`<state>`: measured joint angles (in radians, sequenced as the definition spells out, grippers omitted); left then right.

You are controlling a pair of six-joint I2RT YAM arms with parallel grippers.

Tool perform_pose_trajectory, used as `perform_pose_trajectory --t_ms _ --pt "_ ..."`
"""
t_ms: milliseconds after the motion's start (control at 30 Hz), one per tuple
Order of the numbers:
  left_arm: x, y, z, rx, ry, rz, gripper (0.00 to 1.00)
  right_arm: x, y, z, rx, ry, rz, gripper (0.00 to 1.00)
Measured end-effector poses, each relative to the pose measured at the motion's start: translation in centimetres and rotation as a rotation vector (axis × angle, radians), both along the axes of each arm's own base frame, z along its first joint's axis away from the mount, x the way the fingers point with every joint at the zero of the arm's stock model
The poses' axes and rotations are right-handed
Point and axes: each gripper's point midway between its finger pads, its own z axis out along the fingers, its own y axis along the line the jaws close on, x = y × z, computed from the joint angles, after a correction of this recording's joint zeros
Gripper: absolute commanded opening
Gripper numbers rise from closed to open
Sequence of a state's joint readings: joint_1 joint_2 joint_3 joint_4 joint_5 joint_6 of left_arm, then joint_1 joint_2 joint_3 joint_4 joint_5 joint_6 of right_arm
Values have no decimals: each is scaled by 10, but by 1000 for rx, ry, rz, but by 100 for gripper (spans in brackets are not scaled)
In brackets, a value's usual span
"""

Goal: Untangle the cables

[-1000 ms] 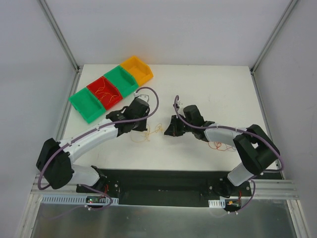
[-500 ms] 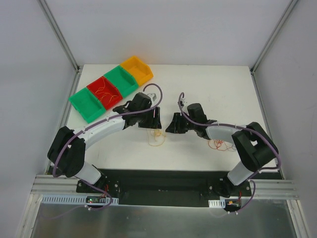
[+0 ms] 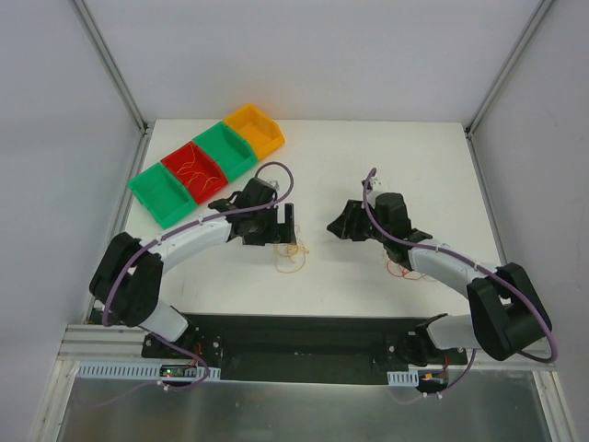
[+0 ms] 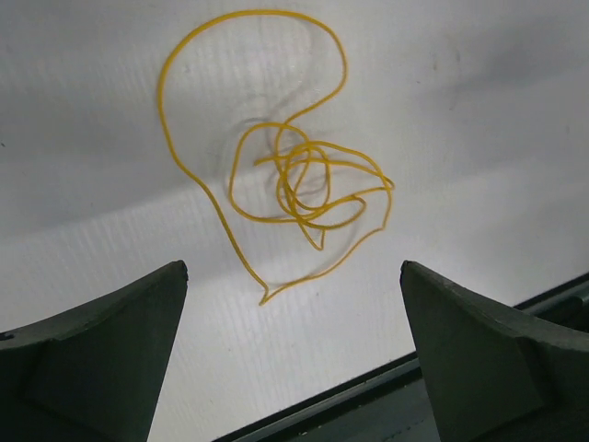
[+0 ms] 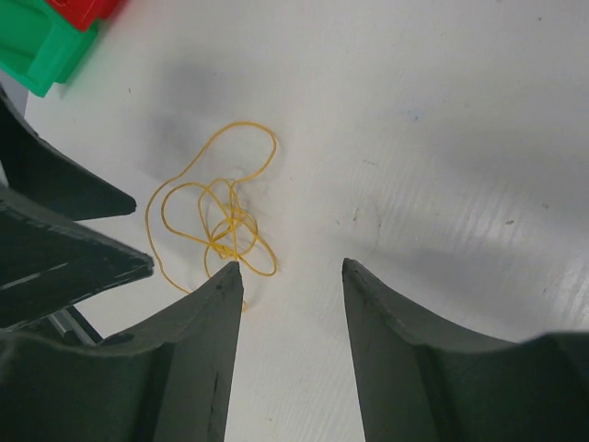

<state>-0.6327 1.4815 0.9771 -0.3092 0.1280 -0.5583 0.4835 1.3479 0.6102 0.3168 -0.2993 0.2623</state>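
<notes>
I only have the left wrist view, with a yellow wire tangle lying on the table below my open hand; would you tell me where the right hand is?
Observer: The right hand hovers just right of the yellow tangle, not touching it.
Operator: Thank you. Is it holding anything?
Observer: No, it is open with nothing in it.
Operator: Are there other loose wires on the table?
Observer: Yes, a second clump, orange-red, lies beside the right arm.
</notes>
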Motion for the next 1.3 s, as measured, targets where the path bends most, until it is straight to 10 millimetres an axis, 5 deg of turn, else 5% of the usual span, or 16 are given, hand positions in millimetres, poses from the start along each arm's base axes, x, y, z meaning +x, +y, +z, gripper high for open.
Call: perform_pose_trajectory --t_ms 167,300,467,667,867,1000,1167,1300 --pt "3 3 -38 68 107 48 99 0 -2 1 -4 -7 -8 49" --pt "7 -9 -56 107 139 38 87 -3 -4 -5 -9 7 -8 48" --pt "10 -27 -62 155 106 16 46 -7 -4 -6 -8 21 -4 48" --pt "9 -22 -68 228 77 16 0 -20 -8 10 -31 -5 15 49" --pt "23 -3 -55 271 13 11 0 -20 -14 12 -56 -55 -13 49" --pt "61 39 -19 246 -39 104 0 -19 -19 5 -85 -53 -31 49" --pt "147 133 44 147 -137 375 0 -15 -25 2 -114 -69 -53 49" --pt "201 205 76 122 -202 557 0 -12 -29 0 -129 -72 -63 49"
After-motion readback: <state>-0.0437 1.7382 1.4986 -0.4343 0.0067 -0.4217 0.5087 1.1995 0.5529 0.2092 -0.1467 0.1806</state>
